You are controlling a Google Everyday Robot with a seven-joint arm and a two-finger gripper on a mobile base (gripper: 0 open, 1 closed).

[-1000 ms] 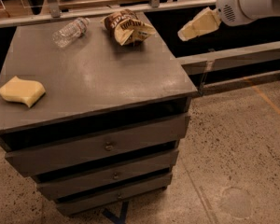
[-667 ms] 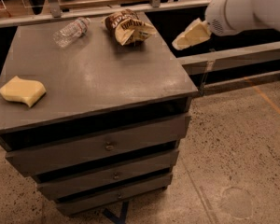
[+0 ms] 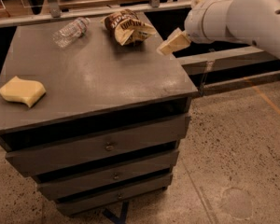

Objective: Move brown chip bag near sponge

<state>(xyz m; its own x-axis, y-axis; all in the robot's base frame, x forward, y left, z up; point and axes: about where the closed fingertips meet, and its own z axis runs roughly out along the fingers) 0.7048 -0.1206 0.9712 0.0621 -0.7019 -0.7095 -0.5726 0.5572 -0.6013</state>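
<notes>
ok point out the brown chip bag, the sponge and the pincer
brown chip bag (image 3: 128,27): camera view, middle of its crumpled front
sponge (image 3: 22,91): camera view, centre of its top face
pincer (image 3: 165,47): camera view, its cream tip, in the air just right of the bag

Crinkled foil brown chip bag (image 3: 128,26); matt foam sponge (image 3: 22,91); smooth plastic gripper (image 3: 170,45) near bag.

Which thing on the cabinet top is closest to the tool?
The brown chip bag, just left of the tool at the right edge; the water bottle and sponge lie farther left.
</notes>
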